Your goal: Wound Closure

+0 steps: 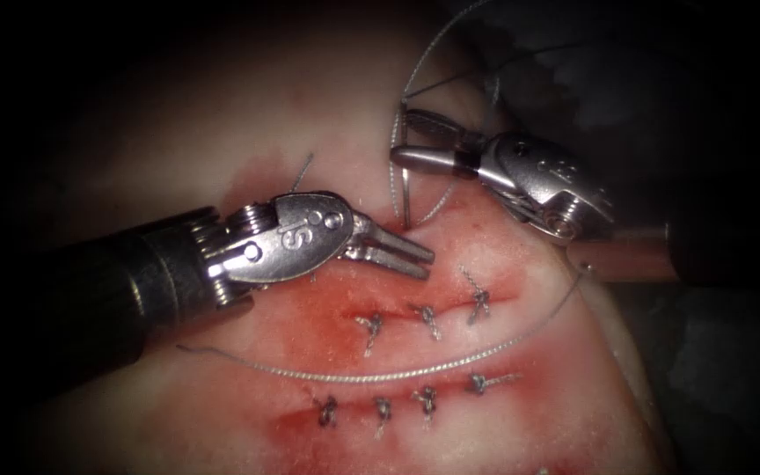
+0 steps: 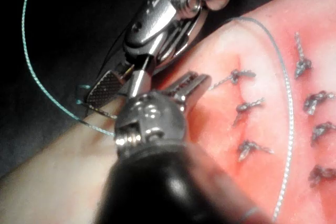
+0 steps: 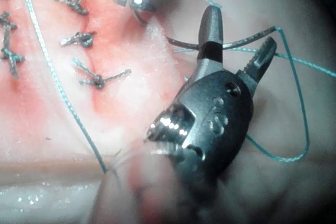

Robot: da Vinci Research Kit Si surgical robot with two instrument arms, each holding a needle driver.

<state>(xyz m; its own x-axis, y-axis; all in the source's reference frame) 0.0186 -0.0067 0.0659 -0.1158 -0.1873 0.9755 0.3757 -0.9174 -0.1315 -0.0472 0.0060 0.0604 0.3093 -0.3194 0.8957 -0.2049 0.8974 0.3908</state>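
Note:
The curved needle [image 1: 397, 180] stands upright above the upper row of stitches, its lower end at the tissue [image 1: 222, 149] just above the left tool's tips; whether it is in the tissue I cannot tell. My right tool [image 1: 408, 138] is open, one jaw on each side of the needle's upper curve [image 3: 239, 40], gripping nothing. From the left, my left tool [image 1: 427, 264] reaches in low over the tissue, its jaws slightly parted and empty. Thread [image 1: 354, 376] runs from the needle in loops [image 1: 450, 62] behind the right tool and lies across the tissue between the two stitch rows.
Two rows of knotted stitches [image 1: 424, 318] [image 1: 380, 409] close cuts in the red-stained tissue below the tools. The same knots [image 2: 244, 106] [image 3: 79, 39] appear in both wrist views. The tissue's edge [image 1: 626, 352] falls away at the right.

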